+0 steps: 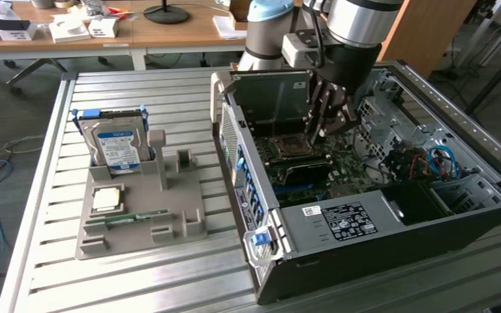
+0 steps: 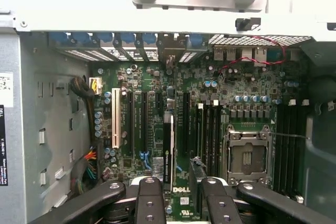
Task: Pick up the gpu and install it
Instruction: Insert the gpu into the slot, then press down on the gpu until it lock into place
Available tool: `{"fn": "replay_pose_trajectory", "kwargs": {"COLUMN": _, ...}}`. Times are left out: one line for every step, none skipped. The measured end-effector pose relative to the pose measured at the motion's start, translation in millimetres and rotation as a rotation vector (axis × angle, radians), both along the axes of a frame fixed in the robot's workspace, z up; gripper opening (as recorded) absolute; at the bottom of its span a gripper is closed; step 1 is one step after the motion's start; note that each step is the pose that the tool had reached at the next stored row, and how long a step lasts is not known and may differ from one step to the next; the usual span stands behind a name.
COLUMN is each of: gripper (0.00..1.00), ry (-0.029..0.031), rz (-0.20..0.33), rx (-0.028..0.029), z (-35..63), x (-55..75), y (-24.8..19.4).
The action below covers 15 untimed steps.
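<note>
The gpu (image 2: 168, 150) stands on edge on the motherboard (image 2: 247, 85) inside the open computer case (image 1: 459, 195). It is a thin dark card lined up along one of the long expansion slots, beside the bare processor socket (image 2: 247, 153). Its pale bracket end (image 2: 170, 53) meets the case's rear wall. In the exterior view the gpu (image 1: 299, 171) is a dark strip below the socket. My gripper (image 1: 329, 127) hangs inside the case just above the card. Its fingers (image 2: 149, 200) are apart, open, and the gripper (image 2: 182, 195) holds nothing.
A grey parts holder (image 1: 177, 202) sits on the slatted table at the exterior view's left. It carries a hard drive (image 1: 118, 147), a processor chip (image 1: 107, 197) and a green memory stick (image 1: 128, 217). Cables (image 1: 438, 163) and drive bays crowd the case's far end.
</note>
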State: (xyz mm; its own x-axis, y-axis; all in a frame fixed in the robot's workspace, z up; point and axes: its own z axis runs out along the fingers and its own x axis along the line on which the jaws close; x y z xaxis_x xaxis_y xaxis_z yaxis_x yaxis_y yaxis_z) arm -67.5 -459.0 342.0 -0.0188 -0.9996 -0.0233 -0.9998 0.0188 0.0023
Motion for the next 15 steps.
{"fn": "replay_pose_trajectory", "kwargs": {"gripper": 0.34, "ry": -0.0001, "rz": 0.000, "rx": 0.0000, "z": 0.0, "x": 0.0, "y": 0.0}}
{"fn": "replay_pose_trajectory", "kwargs": {"gripper": 0.34, "ry": 0.0001, "rz": 0.000, "rx": -0.0001, "z": 0.1, "x": 0.0, "y": 0.0}}
{"fn": "replay_pose_trajectory", "kwargs": {"gripper": 0.34, "ry": 0.0000, "rz": 0.000, "rx": -0.0001, "z": 0.1, "x": 0.0, "y": 0.0}}
{"fn": "replay_pose_trajectory", "kwargs": {"gripper": 0.34, "ry": 0.0001, "rz": 0.000, "rx": -0.0002, "z": 0.1, "x": 0.0, "y": 0.0}}
{"fn": "replay_pose_trajectory", "kwargs": {"gripper": 0.34, "ry": 0.0001, "rz": 0.000, "rx": -0.0002, "z": 0.1, "x": 0.0, "y": 0.0}}
{"fn": "replay_pose_trajectory", "kwargs": {"gripper": 0.34, "ry": 0.0001, "rz": 0.000, "rx": -0.0001, "z": 0.1, "x": 0.0, "y": 0.0}}
{"fn": "replay_pose_trajectory", "kwargs": {"gripper": 0.34, "ry": 0.0001, "rz": 0.000, "rx": -0.0001, "z": 0.1, "x": 0.0, "y": 0.0}}
{"fn": "replay_pose_trajectory", "kwargs": {"gripper": 0.34, "ry": 0.0000, "rz": 0.000, "rx": -0.0002, "z": 0.1, "x": 0.0, "y": 0.0}}
{"fn": "replay_pose_trajectory", "kwargs": {"gripper": 0.34, "ry": 0.0000, "rz": 0.000, "rx": -0.0002, "z": 0.1, "x": 0.0, "y": 0.0}}
{"fn": "replay_pose_trajectory", "kwargs": {"gripper": 0.34, "ry": 0.0001, "rz": 0.000, "rx": -0.0002, "z": 0.1, "x": 0.0, "y": 0.0}}
{"fn": "replay_pose_trajectory", "kwargs": {"gripper": 0.34, "ry": 0.0000, "rz": 0.000, "rx": -0.0002, "z": 0.1, "x": 0.0, "y": 0.0}}
{"fn": "replay_pose_trajectory", "kwargs": {"gripper": 0.34, "ry": 0.0001, "rz": 0.000, "rx": -0.0002, "z": 0.1, "x": 0.0, "y": 0.0}}
{"fn": "replay_pose_trajectory", "kwargs": {"gripper": 0.34, "ry": 0.0001, "rz": 0.000, "rx": -0.0002, "z": 0.1, "x": 0.0, "y": 0.0}}
{"fn": "replay_pose_trajectory", "kwargs": {"gripper": 0.32, "ry": 0.0001, "rz": 0.000, "rx": -0.0002, "z": 0.1, "x": 0.0, "y": 0.0}}
{"fn": "replay_pose_trajectory", "kwargs": {"gripper": 0.26, "ry": 0.0000, "rz": 0.000, "rx": -0.0002, "z": 0.1, "x": 0.0, "y": 0.0}}
